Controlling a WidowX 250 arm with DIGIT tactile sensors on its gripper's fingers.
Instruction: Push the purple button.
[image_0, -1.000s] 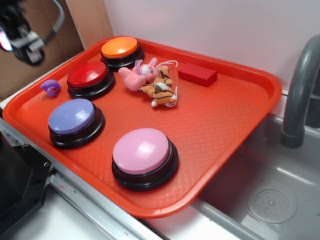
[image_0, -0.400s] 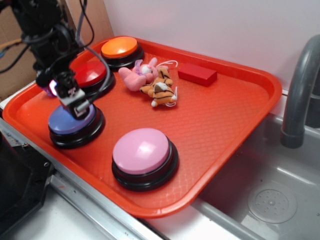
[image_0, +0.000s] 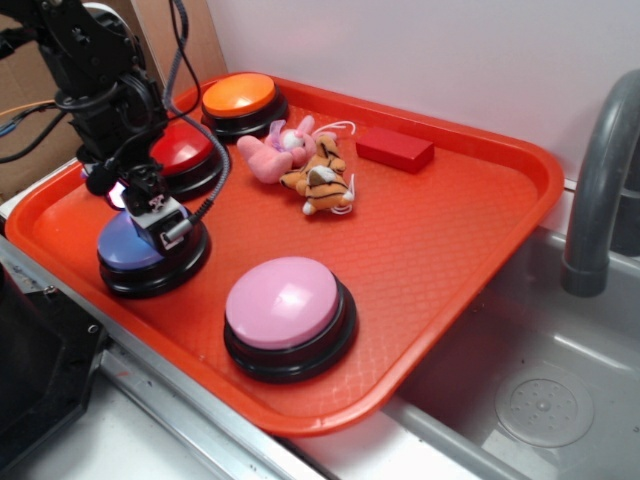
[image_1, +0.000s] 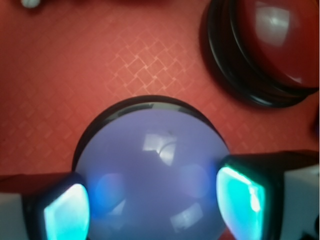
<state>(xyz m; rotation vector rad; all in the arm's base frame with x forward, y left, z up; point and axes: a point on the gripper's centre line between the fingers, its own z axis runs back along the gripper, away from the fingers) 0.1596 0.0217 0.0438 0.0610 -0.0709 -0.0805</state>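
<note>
The purple button is a blue-violet dome on a black base at the front left of the red tray. My gripper is down over the dome's right half, at or very near its surface; contact cannot be made out. In the wrist view the dome fills the lower middle. The gripper is open, and its two teal-lit fingers flank the dome's left and right sides.
Also on the tray are a pink button at the front, a red button just behind my gripper, an orange button, two small plush toys and a red block. A faucet and sink lie to the right.
The arm came in from the upper left and dropped onto the purple button. Since 0.4 s ago it has settled slightly lower and to the right on the dome.
</note>
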